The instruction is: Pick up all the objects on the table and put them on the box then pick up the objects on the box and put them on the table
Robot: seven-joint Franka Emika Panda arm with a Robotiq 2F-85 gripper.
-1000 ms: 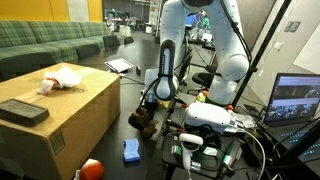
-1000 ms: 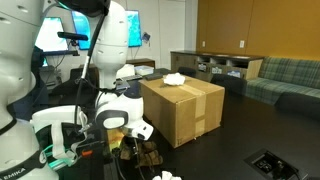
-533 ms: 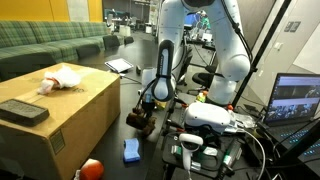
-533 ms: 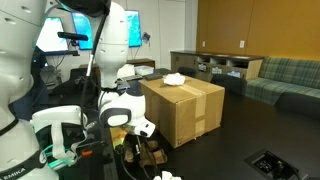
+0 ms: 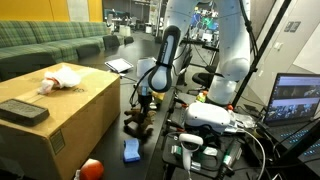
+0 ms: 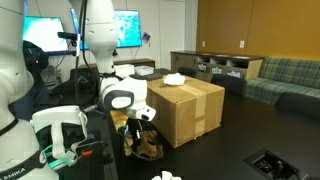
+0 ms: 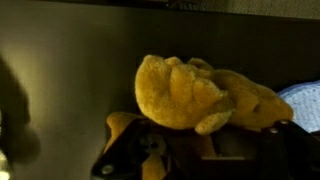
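Yellow-brown plush toy (image 7: 195, 95) dangling from gripper (image 5: 142, 104), jaws pinching only its top part, hanging low just beside cardboard box (image 5: 80, 120). Worrying bit, imo: soft fabric slipping out, or dangling legs snagging box edge during lift, toy dropping.

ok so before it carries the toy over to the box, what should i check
1. Grip on plush toy: ok, the gripper looks closed on it.
2. Toy clear of the table: cannot tell.
3. Free spot on the box: ok, bare cardboard between the white cloth and the black device.
4. Toy hanging steady: cannot tell; it droops below the jaws.
5. Table emptied: not ok, the blue object and the orange ball lie there.
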